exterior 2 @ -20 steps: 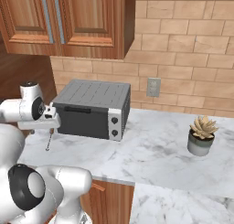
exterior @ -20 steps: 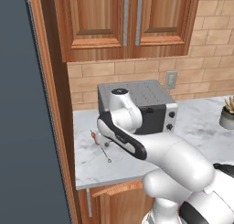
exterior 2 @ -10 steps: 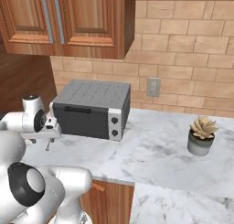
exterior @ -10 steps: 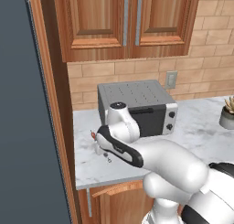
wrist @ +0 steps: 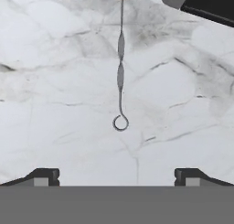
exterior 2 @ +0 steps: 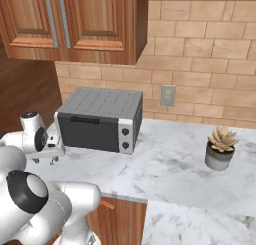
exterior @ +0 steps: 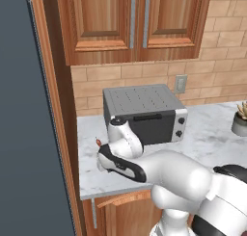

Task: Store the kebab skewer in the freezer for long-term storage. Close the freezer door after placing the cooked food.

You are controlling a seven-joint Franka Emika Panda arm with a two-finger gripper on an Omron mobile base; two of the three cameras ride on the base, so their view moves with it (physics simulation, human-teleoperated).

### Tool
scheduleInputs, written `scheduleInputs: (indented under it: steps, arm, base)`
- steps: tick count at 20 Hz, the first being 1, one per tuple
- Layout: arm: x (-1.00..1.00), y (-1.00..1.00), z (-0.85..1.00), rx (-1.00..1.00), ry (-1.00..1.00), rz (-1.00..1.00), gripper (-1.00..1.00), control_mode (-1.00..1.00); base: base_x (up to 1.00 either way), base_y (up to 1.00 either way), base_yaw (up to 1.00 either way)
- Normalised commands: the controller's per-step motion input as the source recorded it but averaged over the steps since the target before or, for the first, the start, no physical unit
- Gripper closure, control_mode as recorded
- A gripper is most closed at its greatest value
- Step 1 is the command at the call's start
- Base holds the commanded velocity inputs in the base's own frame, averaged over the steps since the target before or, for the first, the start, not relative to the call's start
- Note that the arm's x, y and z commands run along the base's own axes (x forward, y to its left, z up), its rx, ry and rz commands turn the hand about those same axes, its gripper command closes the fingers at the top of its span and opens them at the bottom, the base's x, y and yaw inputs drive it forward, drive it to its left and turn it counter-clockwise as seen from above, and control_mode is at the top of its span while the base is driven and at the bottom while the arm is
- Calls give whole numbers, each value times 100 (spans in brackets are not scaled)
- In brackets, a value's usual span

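Marble counter (wrist: 55,81) under wood cabinets (exterior: 135,23), brick behind. Skewer (wrist: 120,77) flat on counter beside toaster oven (exterior: 144,112), ring end toward gripper (wrist: 117,175), meat end away. Gripper above skewer, jaws fully apart, holding nothing. Likely light, stiff, thin and slippery metal; little height to pinch. Best hold judged mid-shaft, across the flattened sections. Slate-blue fridge side (exterior: 24,134) at left.

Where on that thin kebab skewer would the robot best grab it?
Probably the bare metal shaft of the kebab skewer, between ring end and meat, coming straight down. It lies flat on the marble counter, and the open gripper already hangs above with fingertips either side of it.
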Motion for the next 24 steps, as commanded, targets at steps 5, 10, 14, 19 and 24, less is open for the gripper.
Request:
scheduleInputs:
  steps: [5, 10, 14, 19, 24]
  arm:
    - [17, 2, -16, -1, 1, -1, -100, -100]
    - [27, 0, -15, 0, 2, -1, -100, -100]
    - [26, 0, -22, 0, 3, 0, -100, -100]
    - [16, 5, -19, 0, 0, 0, -100, -100]
    - [13, 13, -16, 0, 0, 0, -100, -100]
  base:
    - [0, 0, 0]
    - [0, 0, 0]
    - [0, 0, 0]
    - [0, 0, 0]
    - [0, 0, 0]
